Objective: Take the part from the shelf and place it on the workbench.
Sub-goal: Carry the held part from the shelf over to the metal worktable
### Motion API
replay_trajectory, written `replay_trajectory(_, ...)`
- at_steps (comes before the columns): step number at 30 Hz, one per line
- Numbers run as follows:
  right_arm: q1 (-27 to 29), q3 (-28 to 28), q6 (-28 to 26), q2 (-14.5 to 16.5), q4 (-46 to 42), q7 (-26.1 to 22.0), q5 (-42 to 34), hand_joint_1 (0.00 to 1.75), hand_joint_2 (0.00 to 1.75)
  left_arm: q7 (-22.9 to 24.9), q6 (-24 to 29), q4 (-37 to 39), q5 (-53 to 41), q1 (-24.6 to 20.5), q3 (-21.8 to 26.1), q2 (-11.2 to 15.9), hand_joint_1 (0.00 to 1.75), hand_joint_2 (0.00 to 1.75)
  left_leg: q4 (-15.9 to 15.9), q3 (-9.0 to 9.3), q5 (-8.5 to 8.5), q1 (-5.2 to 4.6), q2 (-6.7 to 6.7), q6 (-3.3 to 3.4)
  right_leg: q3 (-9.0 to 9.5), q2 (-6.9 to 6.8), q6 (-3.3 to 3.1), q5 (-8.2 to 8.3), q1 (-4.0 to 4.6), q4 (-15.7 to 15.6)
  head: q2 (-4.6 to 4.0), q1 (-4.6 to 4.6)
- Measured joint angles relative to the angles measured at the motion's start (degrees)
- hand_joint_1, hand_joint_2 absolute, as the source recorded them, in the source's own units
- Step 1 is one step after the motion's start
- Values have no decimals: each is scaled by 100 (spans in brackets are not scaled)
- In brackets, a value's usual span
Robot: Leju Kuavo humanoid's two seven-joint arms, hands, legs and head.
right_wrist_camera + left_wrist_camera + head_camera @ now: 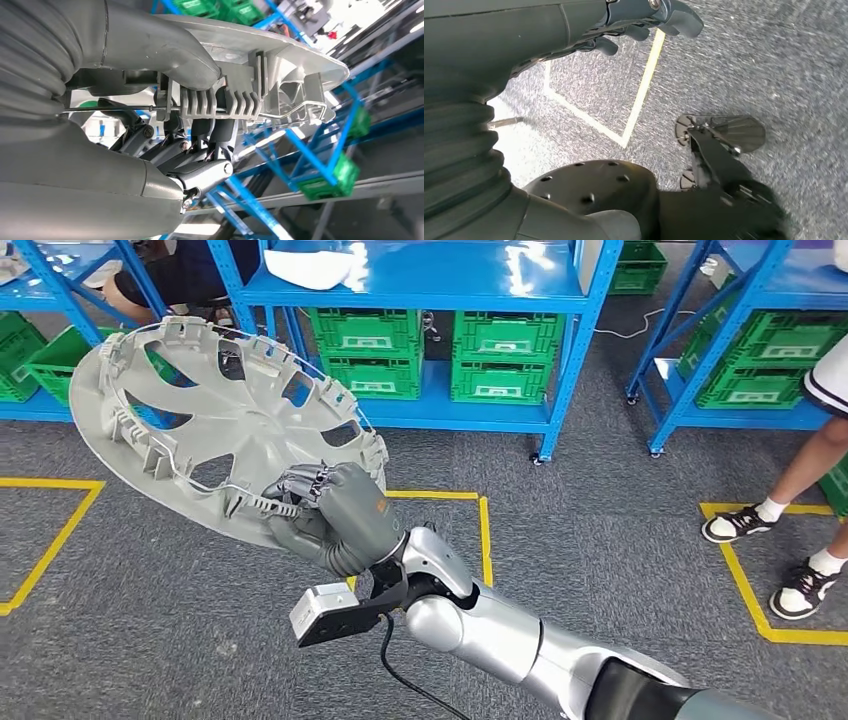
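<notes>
Grey carpet (600, 530) marked with yellow tape lines lies before blue metal shelves (430, 280) stacked with green ribbed crates (500, 355). No writing is legible. Held up, tilted, a round grey plastic wheel cover (200, 410) with clips is gripped at its rim by the right hand (335, 515). Whether the left hand (644, 22), hanging over the floor, is open or closed cannot be told.

The hubcap's (215, 425) lower rim is hidden behind the right hand (335, 515). A person (800, 500) is cut off by the edge, legs alone seen.
</notes>
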Motion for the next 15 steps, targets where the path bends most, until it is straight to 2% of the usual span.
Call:
replay_trajectory(1, 41, 0, -42, 0, -1, -37, 29, 175, 175, -1, 3, -3, -31, -6, 1, 0, 0, 175, -248, 137, 57, -14, 96, 35, 7, -59, 33, -4, 16, 2, 0, 6)
replay_trajectory(2, 85, -4, -81, 0, -4, -63, 61, 175, 175, -10, 5, -4, -73, -11, 1, -1, 0, 175, -354, 183, 64, -27, 149, 73, 15, -115, 69, -4, 33, 0, 0, 12)
replay_trajectory(4, 172, -28, -133, 0, -31, -61, 122, 175, 175, -34, -20, -5, -197, -9, -2, 5, 0, 175, -358, 159, 99, -40, 30, 150, 39, -227, 136, 3, 38, -19, 0, 23)
replay_trajectory(5, 205, -49, -145, -3, -56, -29, 141, 175, 175, -42, -49, -5, -277, -8, -10, 11, 0, 175, -375, 153, 121, -33, -34, 187, 44, -198, 173, -26, 23, 2, 0, 25)
replay_trajectory(7, 265, -122, -160, -24, -131, 68, 152, 175, 175, -9, -112, -10, -436, -43, -46, 32, 0, 175, -409, 140, 171, -13, -168, 264, -75, 79, 230, -254, -9, 312, 0, 37)
replay_trajectory(8, 309, -169, -168, -46, -163, 106, 152, 175, 175, 28, -127, -12, -504, -76, -74, 39, 0, 175, -413, 121, 190, -6, -236, 292, -222, 277, 244, -442, -20, 643, 0, 47)
replay_trajectory(9, 370, -219, -180, -75, -192, 131, 151, 175, 175, 78, -133, -14, -567, -113, -106, 46, 0, 175, -410, 99, 204, -8, -317, 313, -408, 410, 246, -631, -16, 1039, 0, 58)
replay_trajectory(10, 439, -261, -196, -105, -211, 142, 151, 175, 175, 121, -130, -15, -616, -139, -136, 49, 0, 175, -404, 79, 217, -12, -404, 324, -578, 479, 242, -760, -9, 1388, 0, 67)
replay_trajectory(11, 507, -293, -214, -130, -221, 137, 151, 175, 175, 156, -117, -15, -655, -150, -164, 52, 0, 175, -395, 65, 224, -17, -491, 325, -674, 514, 232, -785, 0, 1574, 0, 69)
replay_trajectory(12, 570, -315, -234, -149, -232, 123, 147, 175, 175, 176, -97, -14, -682, -145, -187, 56, 0, 175, -383, 55, 230, -21, -577, 321, -662, 536, 214, -695, 8, 1536, 0, 69)
replay_trajectory(13, 621, -331, -257, -159, -243, 107, 143, 175, 175, 179, -72, -14, -695, -132, -203, 60, 0, 175, -369, 50, 234, -23, -656, 314, -539, 573, 191, -515, 13, 1275, 0, 69)
replay_trajectory(15, 703, -360, -296, -172, -267, 78, 133, 175, 175, 153, -28, -13, -704, -103, -217, 66, 0, 175, -339, 33, 238, -29, -795, 285, -157, 787, 140, -162, 11, 486, 0, 66)
